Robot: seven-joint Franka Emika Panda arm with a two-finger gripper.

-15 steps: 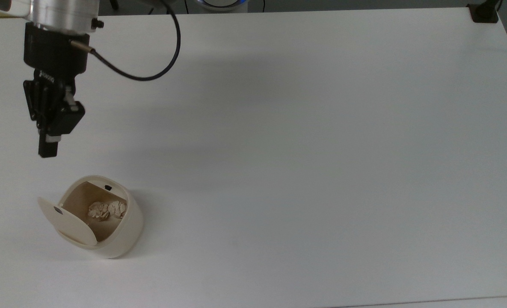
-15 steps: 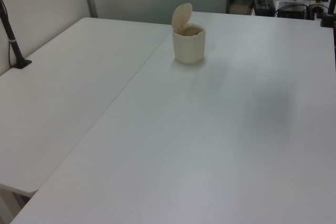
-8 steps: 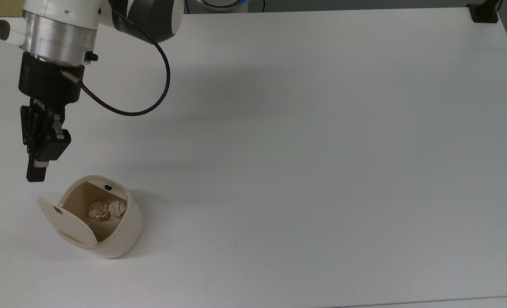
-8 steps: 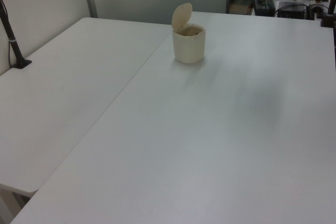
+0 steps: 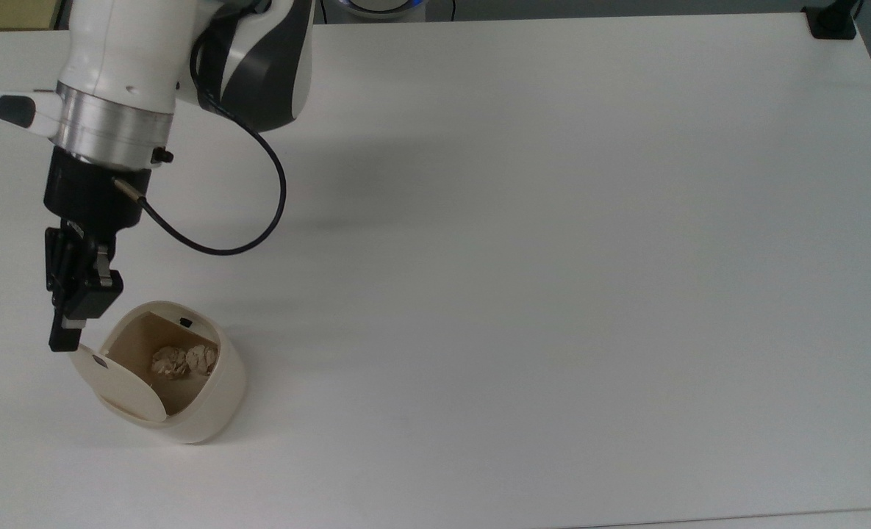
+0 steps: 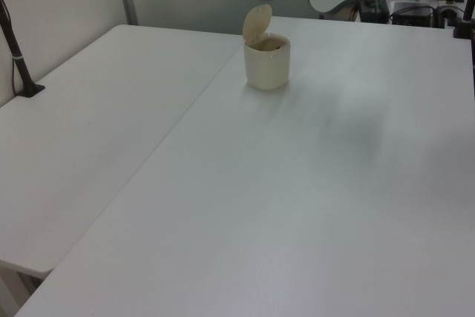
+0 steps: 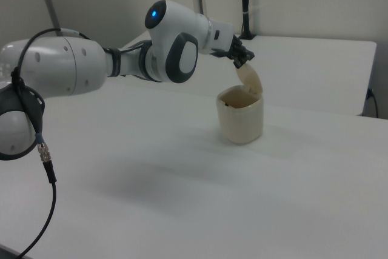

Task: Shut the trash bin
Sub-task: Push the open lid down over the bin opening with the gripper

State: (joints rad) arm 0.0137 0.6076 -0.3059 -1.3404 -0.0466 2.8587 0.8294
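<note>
With the pincer (image 5: 63, 339), fingers pressed together, at the lid's (image 5: 115, 382) 10 o'clock edge, we risk tipping the light trash bin (image 5: 207, 400) on the counter (image 5: 553, 257).

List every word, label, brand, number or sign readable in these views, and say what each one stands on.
No text can be read with certainty.
Gripper: small white lettering on its black body, too small to read.
Trash bin: plain, with no lettering visible; a small black button at the rim.
Table: unmarked.
</note>
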